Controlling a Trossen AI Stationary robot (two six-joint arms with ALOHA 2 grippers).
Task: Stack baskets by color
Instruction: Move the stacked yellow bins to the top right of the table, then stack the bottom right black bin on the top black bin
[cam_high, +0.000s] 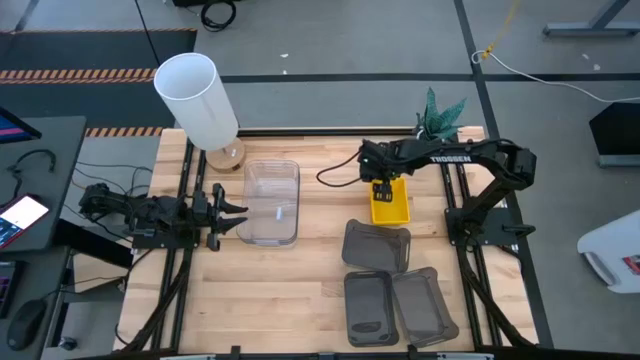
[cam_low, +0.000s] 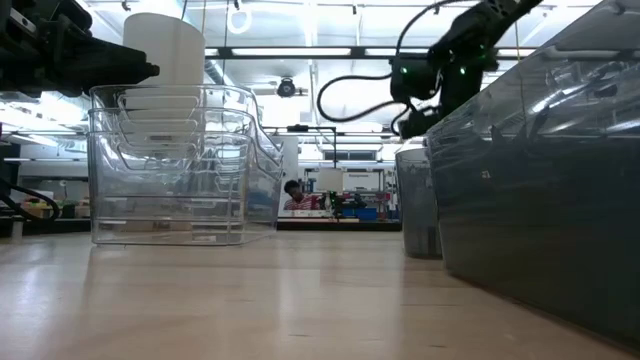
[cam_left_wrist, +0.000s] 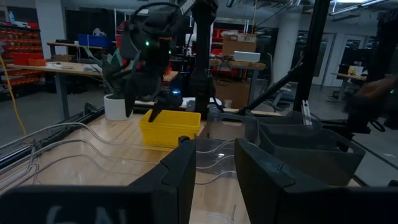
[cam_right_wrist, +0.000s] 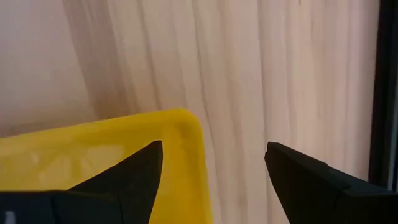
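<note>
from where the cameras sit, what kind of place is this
Probably a robotics lab or workshop. A wooden table carries two mounted arms, and the right tool hangs open over a yellow basket. Beyond it are parts shelves, workbenches and bare concrete floor.

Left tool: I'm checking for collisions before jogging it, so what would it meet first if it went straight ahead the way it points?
Probably the clear baskets: the left tool, fingers apart, sits at their near wall and points across them toward the yellow basket beyond.
</note>
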